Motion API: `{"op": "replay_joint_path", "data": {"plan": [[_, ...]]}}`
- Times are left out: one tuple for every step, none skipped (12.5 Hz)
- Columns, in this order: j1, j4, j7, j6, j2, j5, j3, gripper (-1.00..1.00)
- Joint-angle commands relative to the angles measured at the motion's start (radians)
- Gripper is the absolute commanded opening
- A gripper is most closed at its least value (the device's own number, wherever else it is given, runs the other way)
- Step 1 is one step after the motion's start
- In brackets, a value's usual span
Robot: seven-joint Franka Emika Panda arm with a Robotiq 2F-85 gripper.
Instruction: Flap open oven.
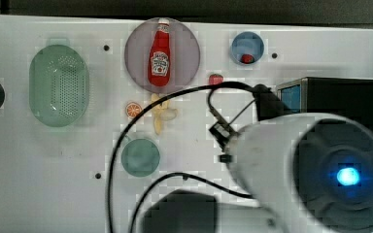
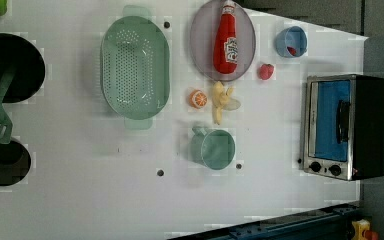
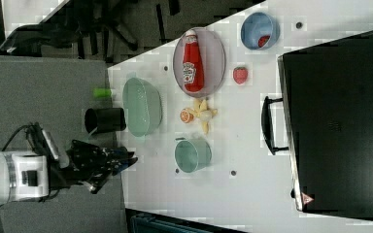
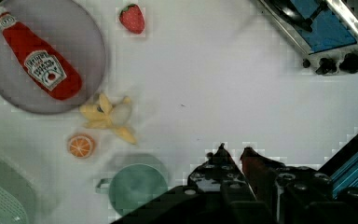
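Working across the left view from its left, I pass the green colander (image 2: pixel 135 67), the plate with the ketchup bottle (image 2: pixel 226 37), the peeled banana (image 2: pixel 222 101) and the green cup (image 2: pixel 214 148) before reaching the oven (image 2: pixel 344 127) at the left view's right end of the desk (image 2: pixel 80 190). Its blue door looks shut, the black bar handle (image 2: pixel 343 121) untouched.

In the wrist view my claw (image 4: pixel 234 154) hangs over bare desk, well apart from the oven, tips drawn almost together with nothing between them, as far as I can judge.

My worries:
- With the tips this narrow, I judge they may not straddle the handle and could just knock against it.
- A shove on the door frame could slide the whole oven.
- The cup sits near my path; a low sweep might tip it.
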Motion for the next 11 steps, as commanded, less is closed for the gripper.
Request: {"op": "replay_joint_path", "data": {"plan": [[-0.032,-0.015,-0.344,0.004,-0.011,0.003,-0.111,-0.65],[-0.033,-0.021,-0.447,0.015,0.001,0.002,-0.142,-0.65],[-0.034,-0.028,-0.543,0.035,0.015,0.001,-0.172,-0.65],[-0.035,-0.036,-0.633,0.061,0.031,-0.001,-0.200,-0.65],[-0.035,-0.046,-0.718,0.095,0.050,-0.007,-0.226,-0.65],[-0.036,-0.059,-0.798,0.138,0.072,-0.021,-0.248,-0.65],[-0.037,-0.076,-0.876,0.188,0.093,-0.037,-0.266,-0.65],[-0.038,-0.096,-0.950,0.246,0.116,-0.050,-0.280,-0.65],[-0.039,-0.117,-1.010,0.310,0.139,-0.060,-0.294,-0.65],[-0.039,-0.138,-1.050,0.375,0.163,-0.060,-0.305,-0.65],[-0.040,-0.157,-1.061,0.441,0.188,-0.060,-0.315,-0.65]]}}
